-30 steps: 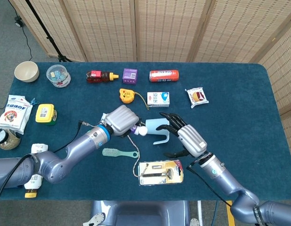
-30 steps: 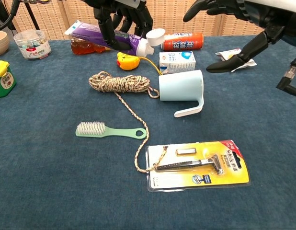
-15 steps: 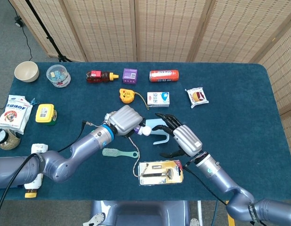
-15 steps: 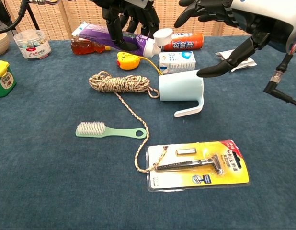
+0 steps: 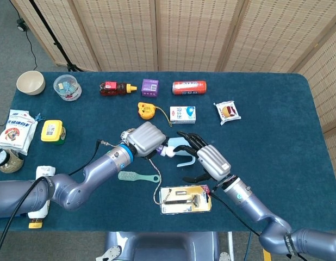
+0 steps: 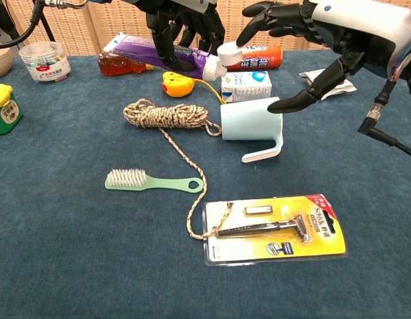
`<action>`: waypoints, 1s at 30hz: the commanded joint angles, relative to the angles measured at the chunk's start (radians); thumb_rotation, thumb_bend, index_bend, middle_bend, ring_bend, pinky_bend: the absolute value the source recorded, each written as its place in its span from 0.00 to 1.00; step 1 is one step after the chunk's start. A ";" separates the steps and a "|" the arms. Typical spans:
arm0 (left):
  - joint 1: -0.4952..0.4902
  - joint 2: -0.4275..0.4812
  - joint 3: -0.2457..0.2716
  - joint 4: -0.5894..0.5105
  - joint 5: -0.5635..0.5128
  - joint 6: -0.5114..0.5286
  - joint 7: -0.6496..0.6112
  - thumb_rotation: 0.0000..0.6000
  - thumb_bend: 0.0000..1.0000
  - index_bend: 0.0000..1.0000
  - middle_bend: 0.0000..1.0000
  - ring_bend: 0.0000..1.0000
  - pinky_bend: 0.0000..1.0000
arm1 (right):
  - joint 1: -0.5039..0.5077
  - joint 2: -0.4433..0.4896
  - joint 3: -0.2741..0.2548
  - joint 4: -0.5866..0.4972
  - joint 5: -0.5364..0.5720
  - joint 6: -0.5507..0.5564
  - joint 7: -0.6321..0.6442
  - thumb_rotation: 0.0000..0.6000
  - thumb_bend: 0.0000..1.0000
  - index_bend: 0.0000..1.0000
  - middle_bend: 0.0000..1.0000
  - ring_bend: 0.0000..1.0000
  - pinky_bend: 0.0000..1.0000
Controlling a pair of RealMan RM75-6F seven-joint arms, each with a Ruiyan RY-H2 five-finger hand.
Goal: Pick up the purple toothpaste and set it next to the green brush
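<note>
The left robot hand (image 6: pixel 182 26) grips the purple toothpaste (image 6: pixel 159 53) aloft above the worktop (image 6: pixel 59 232), the right robot hand (image 6: pixel 305 40) hovers open-fingered beside its cap, and placement by the green brush (image 6: pixel 154 181) remains.

left hand (image 6: pixel 182 20) top cropped, bowl (image 6: pixel 0 60) edge-cut

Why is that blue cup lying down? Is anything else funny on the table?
The blue cup lies tipped on its side, handle against the cloth. A rope trails loosely from its coil down over the razor pack. Nothing looks spilled or broken.
</note>
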 commanded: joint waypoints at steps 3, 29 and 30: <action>0.004 0.004 0.004 -0.004 0.009 0.007 -0.006 1.00 1.00 0.61 0.46 0.51 0.57 | 0.001 -0.001 -0.006 0.004 0.004 -0.001 -0.002 1.00 0.16 0.25 0.00 0.00 0.00; 0.057 -0.003 -0.026 -0.010 0.079 0.060 -0.063 1.00 1.00 0.61 0.46 0.51 0.57 | 0.019 -0.027 -0.010 0.014 0.029 -0.018 -0.015 1.00 0.16 0.24 0.00 0.00 0.00; 0.059 -0.005 -0.028 -0.011 0.081 0.064 -0.063 1.00 1.00 0.61 0.46 0.51 0.57 | 0.019 -0.029 -0.010 0.014 0.029 -0.018 -0.015 1.00 0.16 0.24 0.00 0.00 0.00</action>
